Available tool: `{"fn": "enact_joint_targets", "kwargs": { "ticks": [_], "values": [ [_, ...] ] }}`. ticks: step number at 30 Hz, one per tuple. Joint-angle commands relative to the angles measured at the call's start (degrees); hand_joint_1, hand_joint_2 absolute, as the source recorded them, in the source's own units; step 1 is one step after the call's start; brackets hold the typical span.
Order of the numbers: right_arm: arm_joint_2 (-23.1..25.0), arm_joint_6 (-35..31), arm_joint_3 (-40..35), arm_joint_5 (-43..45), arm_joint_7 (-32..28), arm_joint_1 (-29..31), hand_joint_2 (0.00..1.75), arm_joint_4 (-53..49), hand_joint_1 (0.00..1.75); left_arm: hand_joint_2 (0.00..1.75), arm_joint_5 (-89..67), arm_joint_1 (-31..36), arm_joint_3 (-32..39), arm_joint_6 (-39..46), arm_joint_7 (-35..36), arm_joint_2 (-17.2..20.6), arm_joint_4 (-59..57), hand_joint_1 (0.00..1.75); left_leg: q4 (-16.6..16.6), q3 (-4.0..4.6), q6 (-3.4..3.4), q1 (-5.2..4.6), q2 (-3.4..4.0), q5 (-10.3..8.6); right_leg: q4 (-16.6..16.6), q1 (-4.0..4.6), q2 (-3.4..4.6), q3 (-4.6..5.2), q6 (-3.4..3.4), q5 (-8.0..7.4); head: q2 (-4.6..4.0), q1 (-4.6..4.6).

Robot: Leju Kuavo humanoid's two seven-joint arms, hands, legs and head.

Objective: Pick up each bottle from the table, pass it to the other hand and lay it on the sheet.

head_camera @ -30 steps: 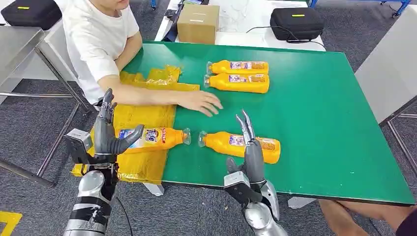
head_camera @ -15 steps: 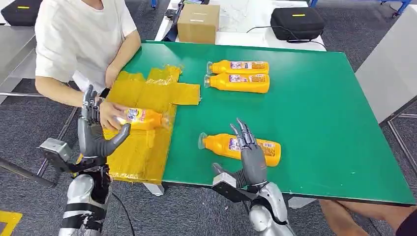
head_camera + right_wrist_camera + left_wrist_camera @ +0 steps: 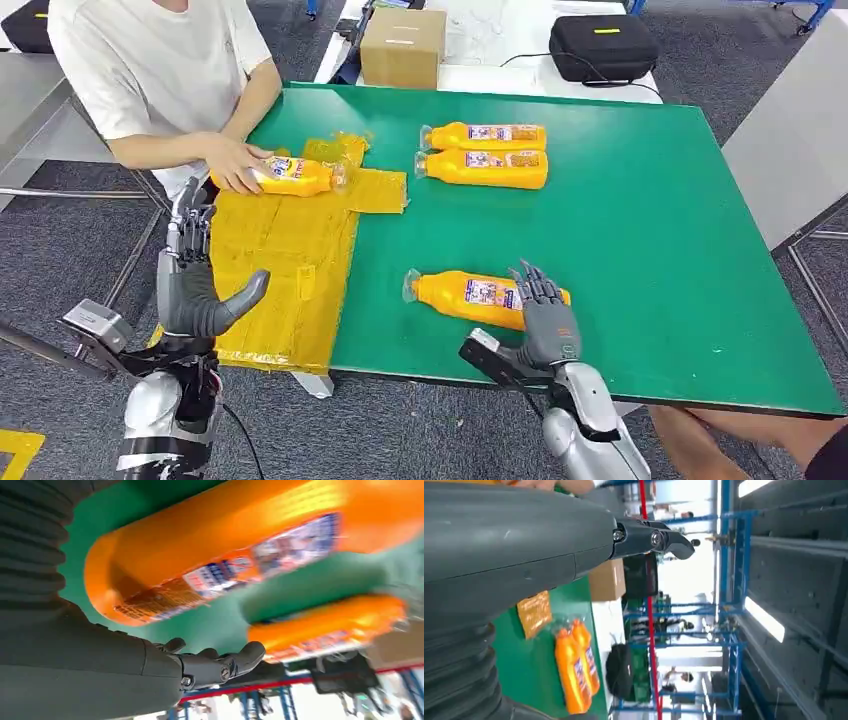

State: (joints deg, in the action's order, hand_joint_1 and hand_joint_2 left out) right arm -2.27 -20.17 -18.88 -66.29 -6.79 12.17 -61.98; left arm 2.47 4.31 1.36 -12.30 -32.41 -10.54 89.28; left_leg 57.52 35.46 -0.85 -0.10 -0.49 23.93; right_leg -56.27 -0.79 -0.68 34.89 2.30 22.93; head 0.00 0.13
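An orange bottle (image 3: 465, 296) lies on its side near the front edge of the green table (image 3: 650, 260), cap to the left. My right hand (image 3: 545, 315) is at its base end, fingers open over the bottle and thumb apart from it; the bottle (image 3: 225, 555) looms close in the right wrist view. Two more orange bottles (image 3: 487, 136) (image 3: 485, 169) lie side by side at the back. My left hand (image 3: 195, 280) is open and holds nothing, upright over the left edge of the yellow sheet (image 3: 290, 250). A person's hand (image 3: 232, 160) holds another bottle (image 3: 292, 176) at the sheet's far end.
The person in a white shirt (image 3: 150, 60) sits at the table's far left corner. A cardboard box (image 3: 403, 46) and a black case (image 3: 603, 46) sit on the white table behind. A metal table (image 3: 30, 90) stands at the left.
The person slid the bottle on the sheet from its near part to its far end. My right hand came down with its fingers open over the near bottle. My left hand drew back a little.
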Motion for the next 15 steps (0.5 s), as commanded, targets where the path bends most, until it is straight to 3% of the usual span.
{"fn": "enact_joint_targets", "kwargs": {
  "ticks": [1,15],
  "values": [
    [-1.4,1.4,1.7,-2.8,2.7,4.4,1.75,9.3,0.0,1.75,-0.1,-0.8,-3.0,-0.6,0.9,0.8,-1.0,0.0,0.0,-0.22,0.04,0.03,0.06,0.09,0.1,0.03,0.07,-0.21,-0.06,0.06,0.0,0.0],
    [0.4,7.4,0.3,-3.0,3.5,17.6,1.75,27.7,0.0,1.75,-0.9,0.6,-5.1,-2.0,0.4,1.5,-3.2,0.0,0.0,-0.21,0.05,0.03,0.23,0.05,0.0,0.03,0.2,-0.16,-0.05,-0.05,0.0,0.0]
  ]
}}
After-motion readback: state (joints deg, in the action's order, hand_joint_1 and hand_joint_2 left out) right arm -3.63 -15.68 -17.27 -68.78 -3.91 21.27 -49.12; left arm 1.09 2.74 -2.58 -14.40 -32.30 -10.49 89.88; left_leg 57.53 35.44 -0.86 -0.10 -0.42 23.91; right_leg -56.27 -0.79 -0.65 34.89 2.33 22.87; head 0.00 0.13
